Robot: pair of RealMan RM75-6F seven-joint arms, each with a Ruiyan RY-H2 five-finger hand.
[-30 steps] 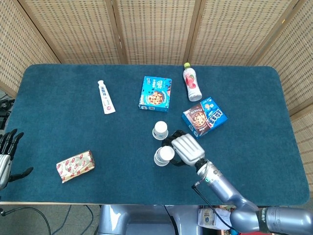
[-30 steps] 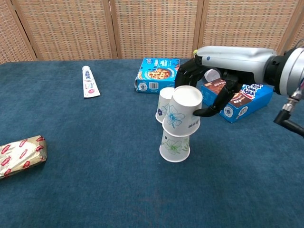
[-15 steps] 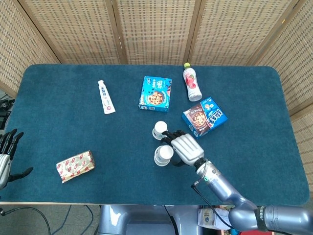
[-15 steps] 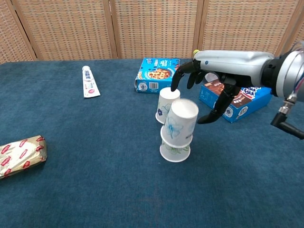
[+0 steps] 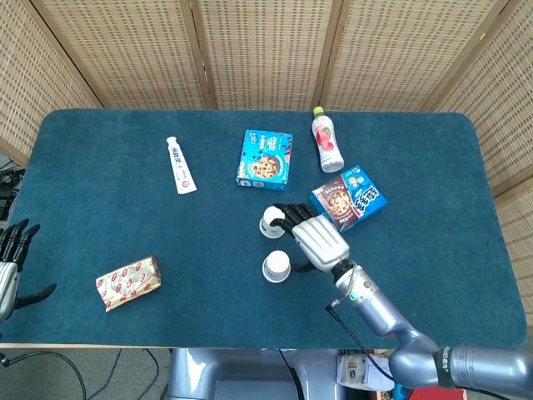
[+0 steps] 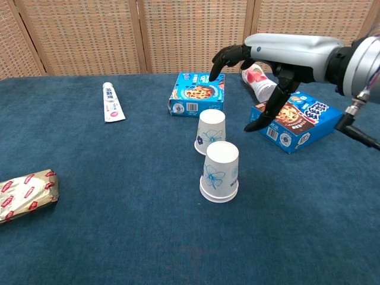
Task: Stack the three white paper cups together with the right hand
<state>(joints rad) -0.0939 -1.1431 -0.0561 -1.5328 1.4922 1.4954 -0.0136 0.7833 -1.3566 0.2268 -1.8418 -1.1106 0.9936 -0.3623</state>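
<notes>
- Woven-panel screens stand behind a table (image 5: 100, 167) covered in dark blue cloth.
- Stacked cups (image 6: 219, 171): upside down near the table's middle toward the front edge, one nested over another.
- Single cup (image 6: 210, 132): upside down, just behind the stack and apart from it.
- Right hand (image 6: 252, 65): raised above and to the right of the single cup, fingers spread, holding nothing.
- Left hand (image 5: 10, 258): at the table's left edge, fingers extended, empty.
- Blue cookie box (image 5: 265, 159) and bottle (image 5: 326, 140): toward the rear edge.
- Second snack box (image 5: 350, 198): right of the cups.
- Tube (image 5: 180, 166): rear left.
- Foil packet (image 5: 127, 282): front left.
</notes>
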